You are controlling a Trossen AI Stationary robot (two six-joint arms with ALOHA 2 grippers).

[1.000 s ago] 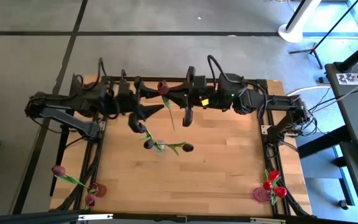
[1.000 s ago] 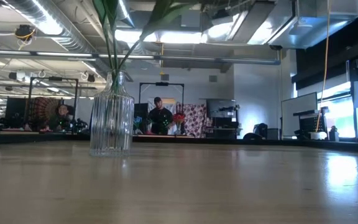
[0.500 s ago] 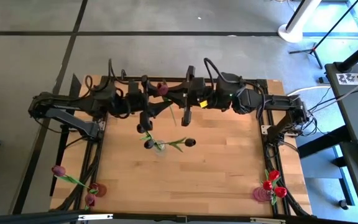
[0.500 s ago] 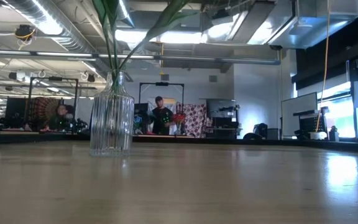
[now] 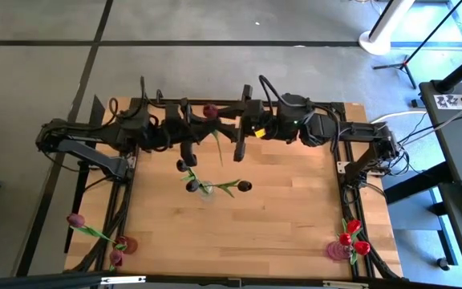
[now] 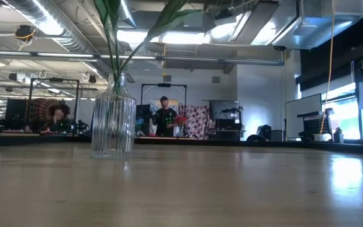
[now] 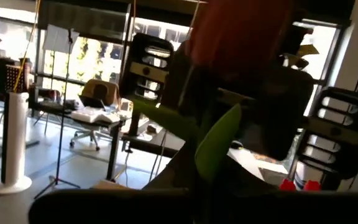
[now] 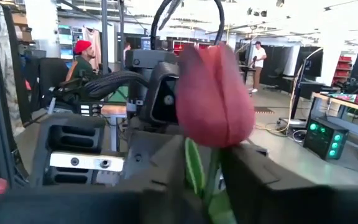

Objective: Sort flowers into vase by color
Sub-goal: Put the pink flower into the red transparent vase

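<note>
Above table's rear, left pincer (image 5: 215, 126) seemingly gripping tulip (image 5: 210, 111)

Ribbed clear glass vase (image 6: 113, 120), matt wood table (image 5: 279, 209), smooth tulip (image 8: 214, 96)

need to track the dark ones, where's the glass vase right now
In the high view the glass vase stands mid-table, slightly left of centre, below both grippers, holding dark tulips.

Beyond the wooden table (image 5: 287, 217), a white stand (image 5: 383, 32) sits on the grey floor, with a dark desk (image 5: 459, 144) just beside the table.
</note>
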